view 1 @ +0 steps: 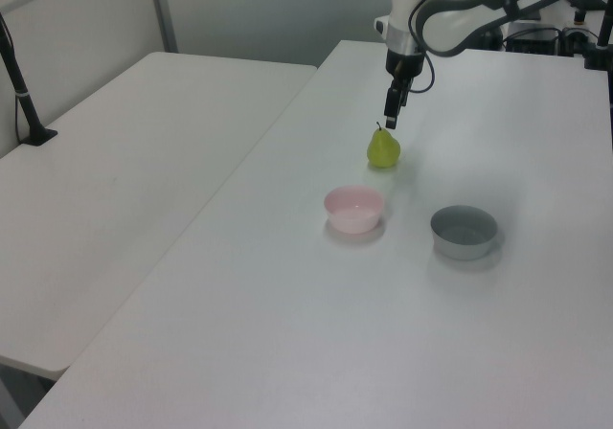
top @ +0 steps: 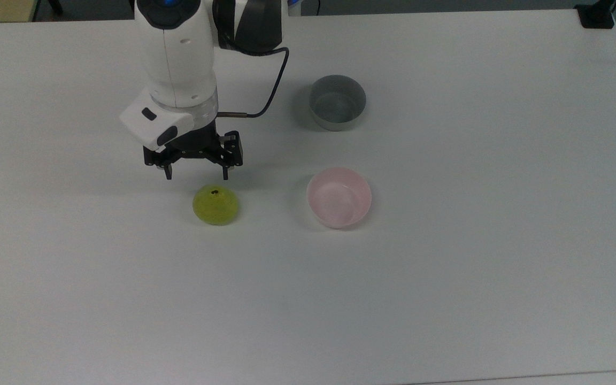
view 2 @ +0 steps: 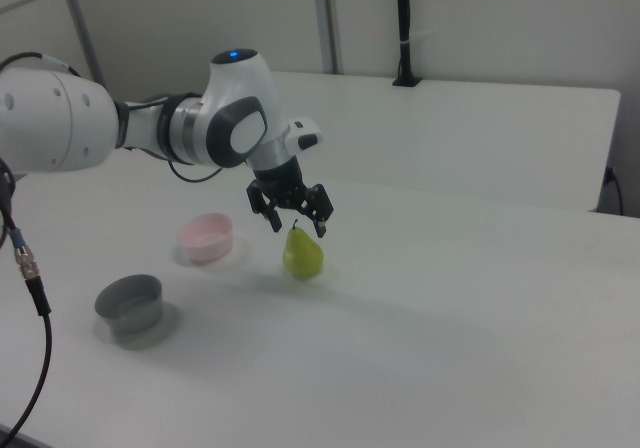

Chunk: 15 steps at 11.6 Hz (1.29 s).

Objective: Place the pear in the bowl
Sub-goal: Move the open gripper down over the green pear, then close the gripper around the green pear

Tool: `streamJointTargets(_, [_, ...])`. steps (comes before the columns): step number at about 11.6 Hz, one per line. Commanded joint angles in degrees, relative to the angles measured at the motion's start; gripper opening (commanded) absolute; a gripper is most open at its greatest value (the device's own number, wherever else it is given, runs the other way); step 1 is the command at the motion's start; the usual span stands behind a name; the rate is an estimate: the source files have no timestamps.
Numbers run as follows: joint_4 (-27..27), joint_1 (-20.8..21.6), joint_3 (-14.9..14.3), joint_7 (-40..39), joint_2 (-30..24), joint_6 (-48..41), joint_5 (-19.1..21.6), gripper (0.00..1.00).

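Pear, small, rounded and yellow-green (top: 216,205), stands upright on the white table (top: 447,294), ungripped.
Just above it hangs the black two-finger gripper (top: 197,174), fingers spread wide, empty. In the top view, the glossy pale pink bowl (top: 339,197) sits to the pear's right, the grey straight-sided bowl (top: 337,101) beyond.
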Motion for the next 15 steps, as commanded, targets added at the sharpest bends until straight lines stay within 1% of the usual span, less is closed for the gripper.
streamJointTargets(1, [0.45,0.42,0.07,1.05,2.47,1.63,1.21,1.00])
streamJointTargets(2, [0.36,0.51,0.07,6.20,3.26,1.63,1.13,1.00])
streamJointTargets(4, [0.36,0.86,0.16,11.94,4.23,3.46,1.30,1.00])
streamJointTargets(6, [0.18,1.73,0.16,13.90,5.02,4.35,1.21,1.00])
streamJointTargets(8, [0.18,2.17,0.16,16.08,6.16,7.24,1.13,1.00])
streamJointTargets(10, [0.18,2.18,0.16,16.62,6.87,7.96,0.60,1.00])
streamJointTargets(11, [0.27,2.18,0.16,16.62,6.96,7.96,0.42,0.93])
streamJointTargets(12, [0.18,2.18,0.16,16.36,6.96,7.87,0.16,0.84])
streamJointTargets(14, [0.18,2.18,0.16,16.10,6.87,7.96,-0.19,0.54])
streamJointTargets(15, [0.18,2.18,0.16,16.10,6.87,7.87,-0.19,0.45])
